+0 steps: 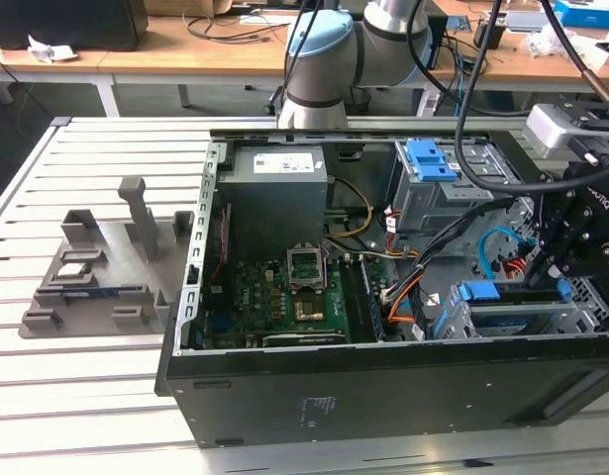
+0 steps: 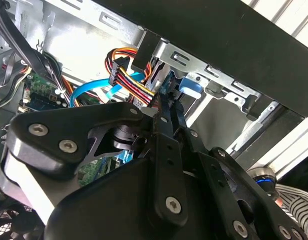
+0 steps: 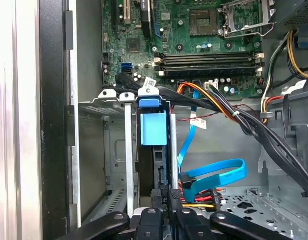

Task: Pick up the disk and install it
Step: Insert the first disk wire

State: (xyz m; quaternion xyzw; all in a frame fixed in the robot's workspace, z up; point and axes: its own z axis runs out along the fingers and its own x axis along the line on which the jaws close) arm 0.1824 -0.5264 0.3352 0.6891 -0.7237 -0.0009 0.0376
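Gripper [image 3: 169, 200]: black fingers [image 2: 170, 120] closed together, at the rear edge of the disk [image 3: 155, 127]. Disk: blue-railed, seated on edge in the drive cage [image 3: 101, 150] of the open computer case [image 1: 284, 396], beside the motherboard [image 3: 194, 35].

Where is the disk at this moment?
The disk sits in the drive cage at the exterior view's right, near the blue cable.
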